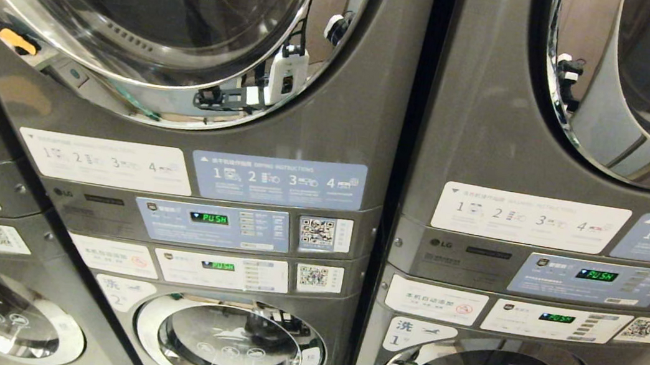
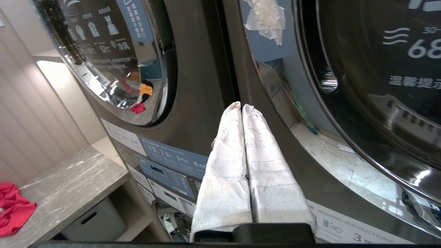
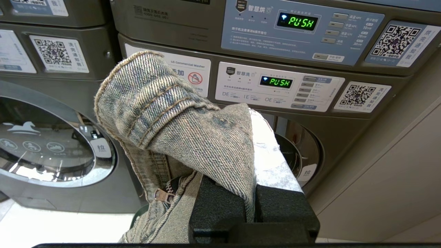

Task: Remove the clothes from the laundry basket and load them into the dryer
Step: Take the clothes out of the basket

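Left gripper (image 2: 241,107): fingers pressed together, empty, tips just before the seam between two dryers (image 2: 193,79). Right gripper (image 3: 255,206): clamped on faded denim garment (image 3: 179,131), washer controls (image 3: 279,86) beyond it

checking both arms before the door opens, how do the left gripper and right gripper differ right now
The left gripper is empty, fingers pressed together; the right gripper is shut on denim jeans. The left points up near a dryer door; the right faces the lower control panels. Both are shut.
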### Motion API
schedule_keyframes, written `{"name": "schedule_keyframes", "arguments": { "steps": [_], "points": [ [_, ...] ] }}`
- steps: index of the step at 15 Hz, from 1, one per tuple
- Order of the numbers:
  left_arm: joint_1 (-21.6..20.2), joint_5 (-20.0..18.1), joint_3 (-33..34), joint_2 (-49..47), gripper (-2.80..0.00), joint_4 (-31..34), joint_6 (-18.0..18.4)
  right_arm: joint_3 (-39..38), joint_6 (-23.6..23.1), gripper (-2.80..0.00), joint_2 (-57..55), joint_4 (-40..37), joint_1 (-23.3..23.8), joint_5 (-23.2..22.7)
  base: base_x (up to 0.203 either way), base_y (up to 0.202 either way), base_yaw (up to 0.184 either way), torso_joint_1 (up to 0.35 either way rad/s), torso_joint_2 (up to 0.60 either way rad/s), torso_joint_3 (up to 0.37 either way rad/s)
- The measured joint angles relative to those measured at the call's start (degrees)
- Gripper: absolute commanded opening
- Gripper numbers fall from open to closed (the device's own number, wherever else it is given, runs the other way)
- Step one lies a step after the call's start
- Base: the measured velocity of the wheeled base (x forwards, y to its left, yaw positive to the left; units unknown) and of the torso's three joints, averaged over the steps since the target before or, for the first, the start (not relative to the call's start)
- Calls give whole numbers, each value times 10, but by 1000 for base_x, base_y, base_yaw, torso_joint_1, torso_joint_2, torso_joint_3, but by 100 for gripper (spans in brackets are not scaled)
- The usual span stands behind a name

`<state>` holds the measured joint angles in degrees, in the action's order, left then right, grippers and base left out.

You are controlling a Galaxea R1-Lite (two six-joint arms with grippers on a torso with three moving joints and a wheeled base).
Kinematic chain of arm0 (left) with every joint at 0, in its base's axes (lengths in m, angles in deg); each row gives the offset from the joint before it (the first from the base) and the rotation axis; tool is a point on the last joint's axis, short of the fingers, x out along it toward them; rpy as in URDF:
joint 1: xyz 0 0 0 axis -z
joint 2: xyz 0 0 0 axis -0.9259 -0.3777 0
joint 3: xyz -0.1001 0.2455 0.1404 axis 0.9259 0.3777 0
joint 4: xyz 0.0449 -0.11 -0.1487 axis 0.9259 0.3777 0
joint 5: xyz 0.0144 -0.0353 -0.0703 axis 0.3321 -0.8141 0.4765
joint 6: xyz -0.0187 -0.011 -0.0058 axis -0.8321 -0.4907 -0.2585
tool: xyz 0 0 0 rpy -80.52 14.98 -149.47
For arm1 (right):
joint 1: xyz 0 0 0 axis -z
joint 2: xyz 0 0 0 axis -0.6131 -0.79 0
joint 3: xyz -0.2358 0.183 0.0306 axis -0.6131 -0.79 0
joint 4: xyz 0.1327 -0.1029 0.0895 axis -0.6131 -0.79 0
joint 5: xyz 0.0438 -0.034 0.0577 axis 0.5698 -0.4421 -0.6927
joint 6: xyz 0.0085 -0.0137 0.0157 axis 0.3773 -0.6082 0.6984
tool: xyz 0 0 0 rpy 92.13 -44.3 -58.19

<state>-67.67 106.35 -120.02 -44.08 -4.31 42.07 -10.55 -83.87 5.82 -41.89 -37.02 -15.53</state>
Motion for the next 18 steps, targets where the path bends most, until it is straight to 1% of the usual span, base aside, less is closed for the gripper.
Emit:
{"name": "schedule_keyframes", "arguments": {
  "steps": [2,5,9,11,14,15,18],
  "points": [
    [-16,-1,-6,-4,-280,-1,-15,0,0,-280,0,0,0,0,0,0,0,0,0,0],
    [-23,1,-23,-15,-280,-5,-28,0,0,-280,0,0,0,0,0,0,0,0,0,0],
    [-23,20,-105,-55,-280,-10,-67,0,0,-280,0,0,0,0,0,0,0,0,0,0],
    [-15,42,-148,-81,-280,-9,-72,0,0,-280,0,0,0,0,0,0,0,0,0,0],
    [15,101,-202,-117,-280,-7,-73,0,0,-280,0,0,0,0,0,0,0,0,0,0],
    [26,117,-207,-123,-280,-5,-73,0,0,-280,0,0,0,0,0,0,0,0,0,0],
    [53,138,-209,-133,-280,-5,-73,0,0,-280,0,0,0,0,0,0,0,0,0,0]
  ]
}}
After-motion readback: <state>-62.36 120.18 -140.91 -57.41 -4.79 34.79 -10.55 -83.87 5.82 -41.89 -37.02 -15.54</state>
